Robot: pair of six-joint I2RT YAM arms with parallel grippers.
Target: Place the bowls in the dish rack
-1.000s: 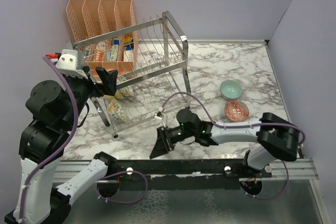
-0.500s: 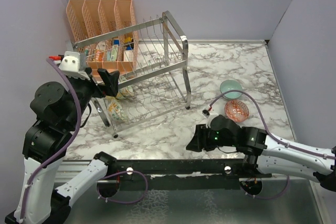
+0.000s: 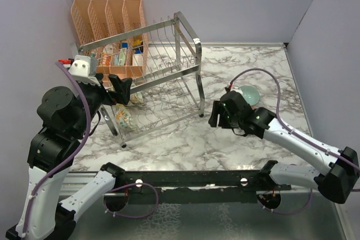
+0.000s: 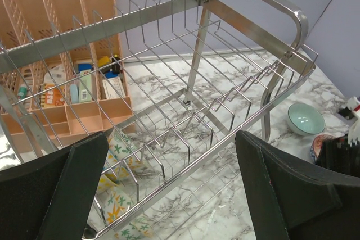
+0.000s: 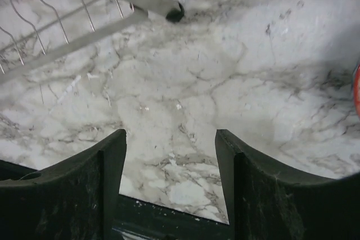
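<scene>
Bowls (image 3: 125,117) with painted flowers lie on the lower tier of the chrome wire dish rack (image 3: 160,80), near its left end. The left wrist view shows at least two of them, one with green leaves and one with yellow blooms, leaning among the tines. The rack stands on the left rear part of the marble bench (image 3: 169,144), with a peach plastic organizer (image 3: 107,18) of small items just behind it.

Two more bowls are on the bench, well apart from the rack on its right. The teal bowl (image 3: 252,95) sits upright and is partly covered by the right arm in the top view. The red-patterned bowl (image 4: 319,145) is just beside it, and only its rim shows in the left wrist view.

The left hand (image 3: 121,89) hangs at the rack's left end. It is released, its fingers (image 4: 73,189) spread wide with nothing held between them.

The right hand (image 3: 216,115) hovers over bare marble between the rack's right foot and the teal bowl. It too is released, its fingers (image 5: 109,184) parted and empty.
</scene>
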